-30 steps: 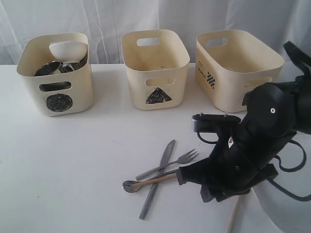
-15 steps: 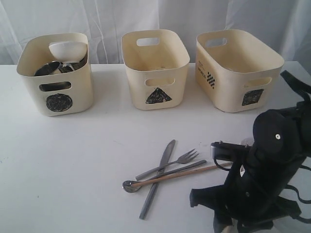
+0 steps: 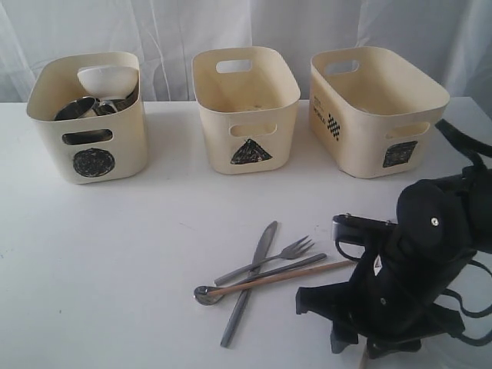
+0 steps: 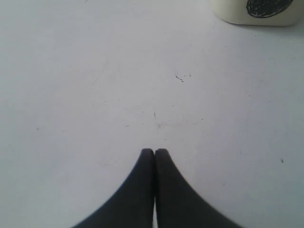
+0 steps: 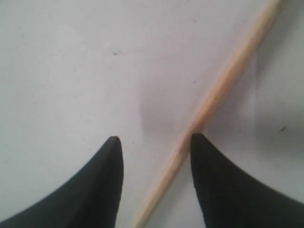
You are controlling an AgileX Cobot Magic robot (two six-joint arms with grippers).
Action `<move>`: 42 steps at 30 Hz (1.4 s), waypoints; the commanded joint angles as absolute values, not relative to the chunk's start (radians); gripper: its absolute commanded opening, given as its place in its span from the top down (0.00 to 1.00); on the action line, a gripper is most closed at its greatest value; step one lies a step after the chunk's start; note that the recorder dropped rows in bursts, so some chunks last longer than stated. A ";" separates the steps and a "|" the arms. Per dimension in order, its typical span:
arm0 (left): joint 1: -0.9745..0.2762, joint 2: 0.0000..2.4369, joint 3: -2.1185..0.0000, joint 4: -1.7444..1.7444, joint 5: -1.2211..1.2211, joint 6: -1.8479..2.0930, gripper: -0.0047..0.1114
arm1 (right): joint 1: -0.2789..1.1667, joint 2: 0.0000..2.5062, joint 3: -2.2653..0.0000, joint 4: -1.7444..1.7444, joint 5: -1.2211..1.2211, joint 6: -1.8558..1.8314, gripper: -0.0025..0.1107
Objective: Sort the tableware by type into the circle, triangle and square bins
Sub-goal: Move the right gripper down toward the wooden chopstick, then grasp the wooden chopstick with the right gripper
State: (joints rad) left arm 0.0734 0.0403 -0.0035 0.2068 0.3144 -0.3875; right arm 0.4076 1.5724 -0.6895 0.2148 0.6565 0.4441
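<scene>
A steel knife [image 3: 250,280], fork [image 3: 290,251], spoon [image 3: 204,294] and one wooden chopstick [image 3: 292,277] lie crossed on the table's front middle. The second chopstick [image 5: 223,85] lies flat on the table between the fingers of my open right gripper [image 5: 154,140], nearer one finger, with neither seen touching it. Its tip [image 3: 363,360] shows under the right arm [image 3: 407,284]. The circle bin [image 3: 92,146] holds a white bowl [image 3: 108,79] and steel ware [image 3: 77,108]. My left gripper [image 4: 154,151] is shut over bare table. The plate is partly hidden.
The triangle bin [image 3: 246,115] stands at the back middle and the square bin [image 3: 369,123] at the back right; nothing shows inside either. A corner of the circle bin [image 4: 256,12] appears in the left wrist view.
The right arm has swung from over the cutlery handles toward the front right of the table, uncovering the spoon handle and the chopstick's end. The cutlery has not moved.
</scene>
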 commanded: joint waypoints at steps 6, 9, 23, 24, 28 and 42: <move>0.078 0.035 0.000 0.202 0.336 -0.392 0.96 | 0.408 1.576 -0.662 0.043 0.628 0.558 0.60; 0.078 0.035 0.000 0.202 0.336 -0.392 0.96 | 0.408 1.591 -0.647 0.043 0.589 0.558 0.60; 0.078 0.035 0.000 0.202 0.336 -0.392 0.96 | 0.408 1.698 -0.638 0.043 0.322 0.539 0.88; 0.078 0.035 0.000 0.202 0.336 -0.392 0.96 | 0.408 1.706 -0.638 0.043 0.306 0.539 0.94; 0.078 0.035 0.000 0.202 0.336 -0.392 0.96 | 0.408 1.730 -0.638 0.048 0.285 0.539 0.98; 0.078 0.035 0.000 0.202 0.336 -0.392 0.96 | 0.408 1.475 -0.715 0.050 0.352 0.486 0.98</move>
